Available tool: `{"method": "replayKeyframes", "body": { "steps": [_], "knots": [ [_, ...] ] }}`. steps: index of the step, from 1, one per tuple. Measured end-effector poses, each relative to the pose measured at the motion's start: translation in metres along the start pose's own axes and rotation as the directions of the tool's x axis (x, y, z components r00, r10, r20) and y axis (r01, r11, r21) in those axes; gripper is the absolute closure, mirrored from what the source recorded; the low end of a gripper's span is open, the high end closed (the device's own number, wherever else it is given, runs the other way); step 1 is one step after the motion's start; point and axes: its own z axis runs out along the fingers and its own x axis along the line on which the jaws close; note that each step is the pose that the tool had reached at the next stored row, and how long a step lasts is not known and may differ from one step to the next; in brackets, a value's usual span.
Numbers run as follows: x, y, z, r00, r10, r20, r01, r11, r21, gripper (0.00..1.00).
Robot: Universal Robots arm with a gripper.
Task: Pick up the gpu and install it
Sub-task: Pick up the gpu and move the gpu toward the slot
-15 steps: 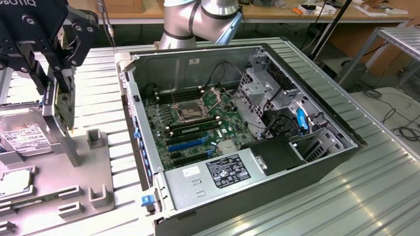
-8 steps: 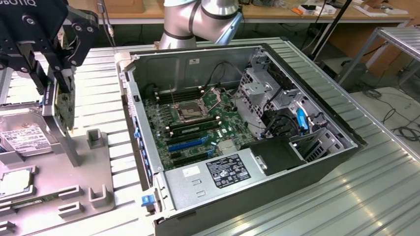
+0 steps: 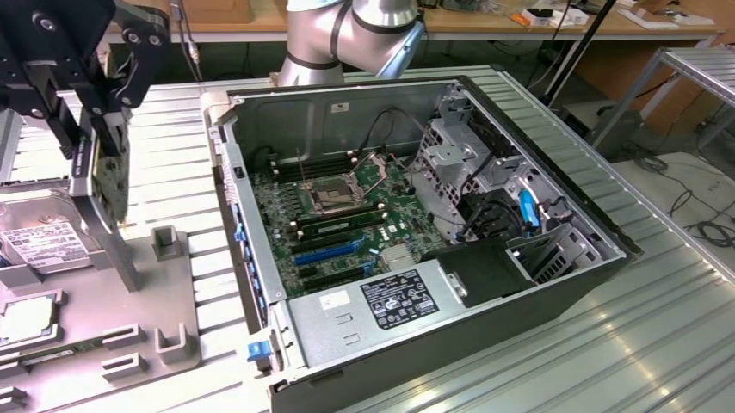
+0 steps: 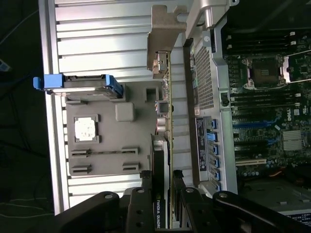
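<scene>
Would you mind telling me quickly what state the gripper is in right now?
Gripper: closed on the gpu, holding it in the air beside the open computer case.

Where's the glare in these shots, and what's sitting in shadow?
Exterior view: glare streaks the ribbed metal table toward the exterior view's lower right, while the drive bays inside the computer case are shaded. Wrist view: the grey parts tray is evenly lit, the motherboard dim, and the gpu held in the gripper reads dark.
</scene>
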Motion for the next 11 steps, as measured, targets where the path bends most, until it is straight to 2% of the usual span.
{"method": "replayKeyframes", "body": {
  "steps": [2,7,11],
  "knots": [
    [-0.0003,0.0007,-0.0095,1.0000,0.000,-0.0002,0.000,1.0000,0.0002,0.73],
    [-0.0009,0.0007,-0.0094,1.0000,0.000,0.0000,0.000,1.0000,-0.0001,0.73],
    [-0.0100,0.0014,-0.0091,1.0000,0.000,0.0000,0.000,1.0000,-0.0001,0.73]
  ]
}}
